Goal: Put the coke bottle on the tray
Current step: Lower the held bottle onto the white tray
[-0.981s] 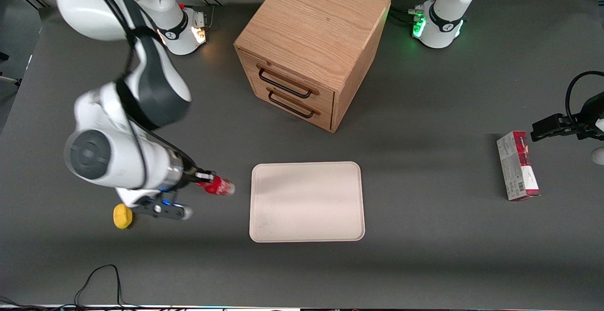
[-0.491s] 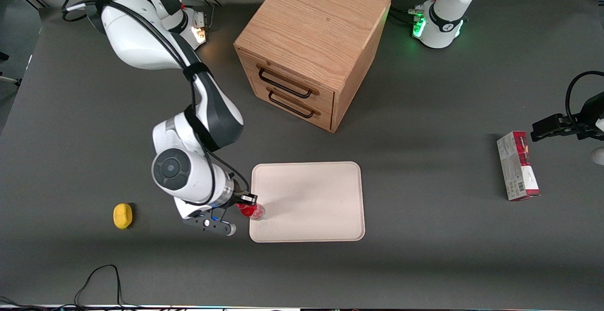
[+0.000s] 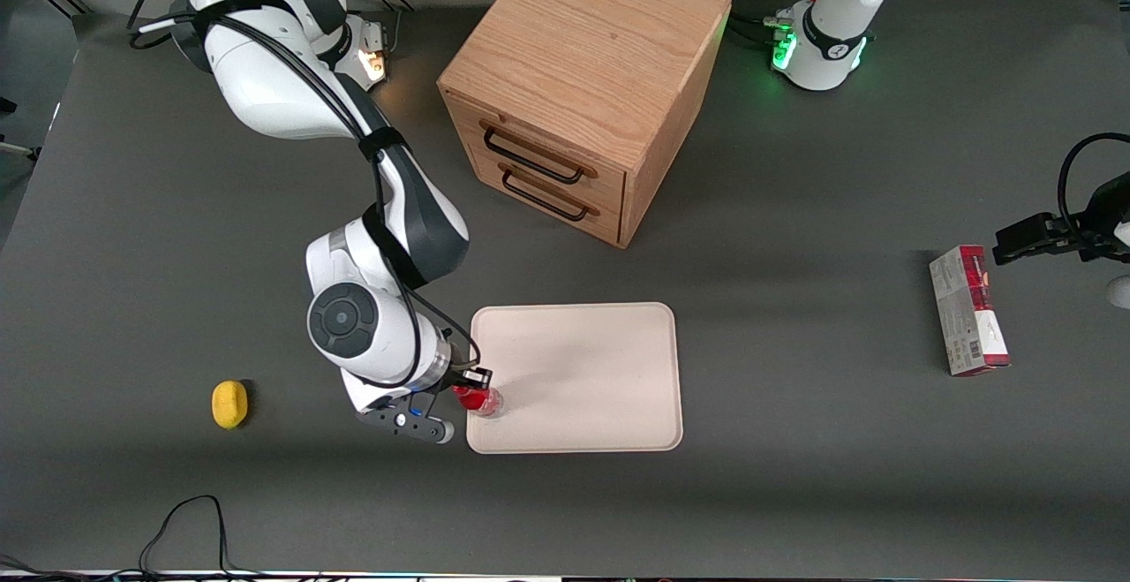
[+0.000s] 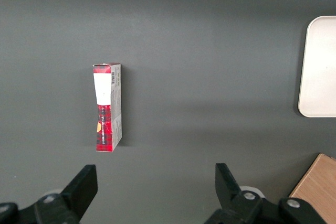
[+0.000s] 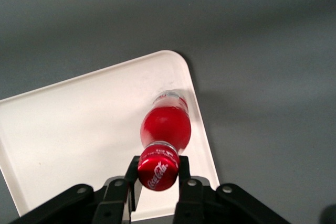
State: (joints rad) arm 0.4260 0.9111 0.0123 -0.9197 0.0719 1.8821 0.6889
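A dark grey table holds a wooden drawer cabinet [image 3: 574,87], a cream tray [image 3: 591,361] nearer the camera, and a lemon [image 3: 229,404]. The gripper [image 5: 158,179], clamped on the coke bottle [image 5: 164,129] cap, holds it over the tray's corner

My end effector [image 5: 158,174] hides the bottle's [image 5: 165,124] neck; whether its base touches the tray [image 5: 73,124] I cannot tell.

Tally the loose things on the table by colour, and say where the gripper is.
Red: 2, bottle and carton
Yellow: 1, lemon-like thing
Cream: 1, tray
Wood: 1, cabinet
Total: 5
Gripper shut on the bottle's cap, over the tray's corner.
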